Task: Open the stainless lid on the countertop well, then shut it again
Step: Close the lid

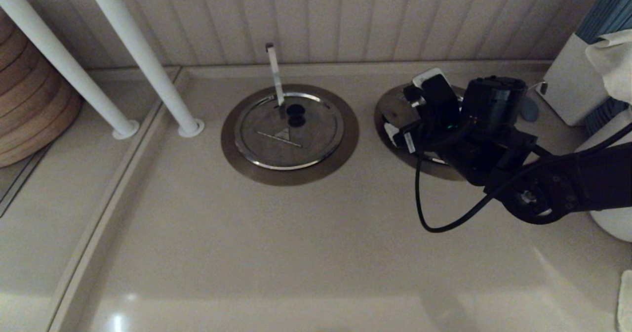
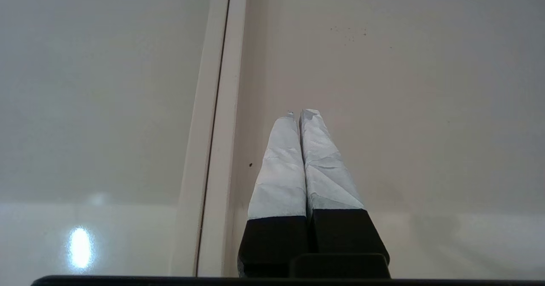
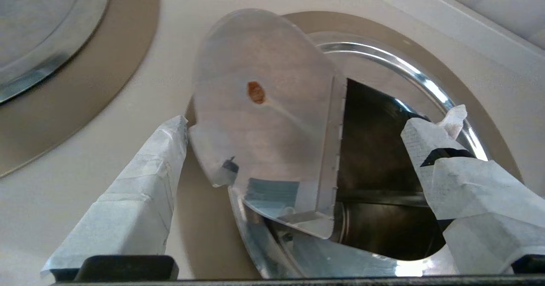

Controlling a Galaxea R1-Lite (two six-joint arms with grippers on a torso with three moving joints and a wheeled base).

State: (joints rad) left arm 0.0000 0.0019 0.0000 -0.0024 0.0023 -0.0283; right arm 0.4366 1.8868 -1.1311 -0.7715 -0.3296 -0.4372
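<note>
Stainless steel, standing nearly on edge: the stainless lid (image 3: 264, 107) is raised off the countertop well (image 3: 340, 25), its dull underside with a small brown blotch facing the right wrist camera and its lower edge resting down at the well's rim. Beside it the dark, steel-lined hole lies open. In the head view this well's collar (image 1: 390, 109) lies at about 3 o'clock from the twin lid (image 1: 289, 132), which lies shut in its own collar under a near-vertical strip (image 1: 275, 75).

The right gripper (image 3: 304, 124) straddles the raised lid with its fingers wide apart. One taped finger (image 3: 140, 192) has its tip at, or just touching, the lid's edge; the other is clear of it, over the open hole. Nothing is clamped. The right arm reaches in from about 4 o'clock across the counter (image 1: 296, 253).

The left gripper (image 2: 302, 115) is parked over bare counter beside a seam, fingers pressed together.

By my reading the opening half is done and closing is in hand. The next move calls for tipping the lid back toward the hole, either by a push from the near finger or by a light pinch on its edge. It should go down gently so that it seats inside the collar without slamming or catching a finger.
</note>
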